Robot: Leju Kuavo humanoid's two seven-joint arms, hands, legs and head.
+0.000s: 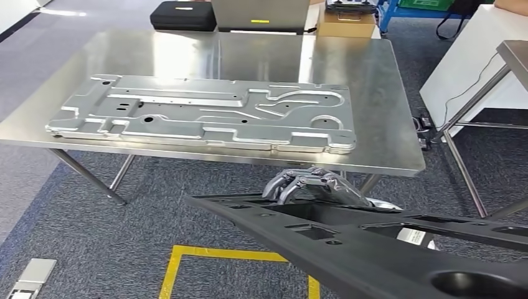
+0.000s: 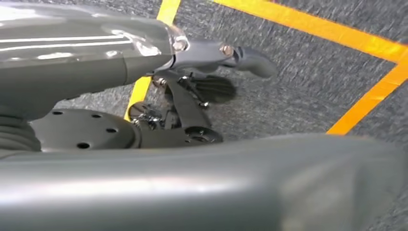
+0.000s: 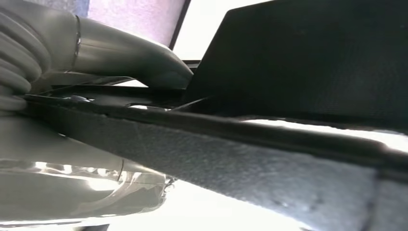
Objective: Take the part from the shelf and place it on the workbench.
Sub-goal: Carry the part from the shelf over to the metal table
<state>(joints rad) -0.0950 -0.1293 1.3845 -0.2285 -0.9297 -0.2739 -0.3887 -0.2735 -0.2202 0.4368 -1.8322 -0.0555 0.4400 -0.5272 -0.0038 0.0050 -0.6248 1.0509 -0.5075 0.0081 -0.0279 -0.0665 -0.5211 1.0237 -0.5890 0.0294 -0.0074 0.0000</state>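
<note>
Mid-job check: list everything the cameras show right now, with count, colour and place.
black part: 1, black, held low in front of the workbench
metal panel: 1, silver, lying flat on the workbench
workbench: 1, steel, straight ahead
black case: 1, beyond the workbench
cardboard box: 1, brown, beyond the workbench
floor tape: yellow, on grey carpet
left hand: grey, over the carpet, holding nothing
right hand: silver-grey, gripping the black part

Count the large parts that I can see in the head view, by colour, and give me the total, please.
Silver metal panel, lying on the workbench: 1
Black plastic part, held in front of the workbench with a hand's fingers over its edge: 1
Total: 2
</note>
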